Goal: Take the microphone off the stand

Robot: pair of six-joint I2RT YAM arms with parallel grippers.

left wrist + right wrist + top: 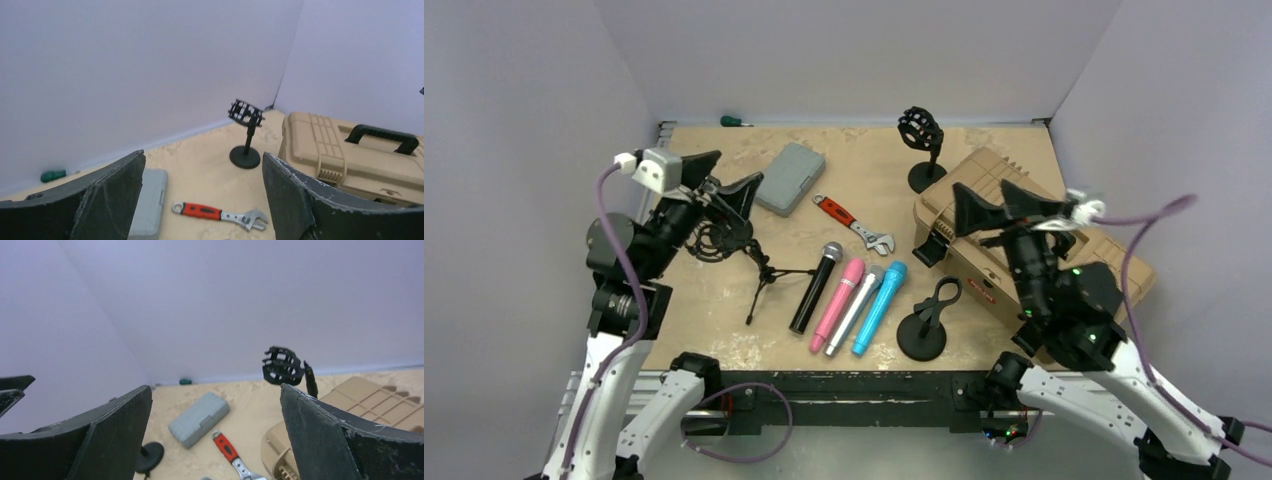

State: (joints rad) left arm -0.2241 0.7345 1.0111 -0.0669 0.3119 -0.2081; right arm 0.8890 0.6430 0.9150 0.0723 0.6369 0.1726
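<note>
Four microphones lie side by side on the table: black (815,288), pink (838,303), silver (854,309) and blue (880,306). A black clip stand with a round base (923,325) stands empty to the right of them. A shock-mount stand (921,138) stands empty at the back; it also shows in the left wrist view (246,120) and the right wrist view (283,365). A tripod stand (764,275) with a mount sits under my left gripper (724,172), which is open and empty. My right gripper (986,190) is open and empty above the toolbox.
A tan toolbox (984,270) fills the right side. A grey case (790,177), a red-handled wrench (852,224) and a green screwdriver (736,121) lie toward the back. Walls close in the back and both sides.
</note>
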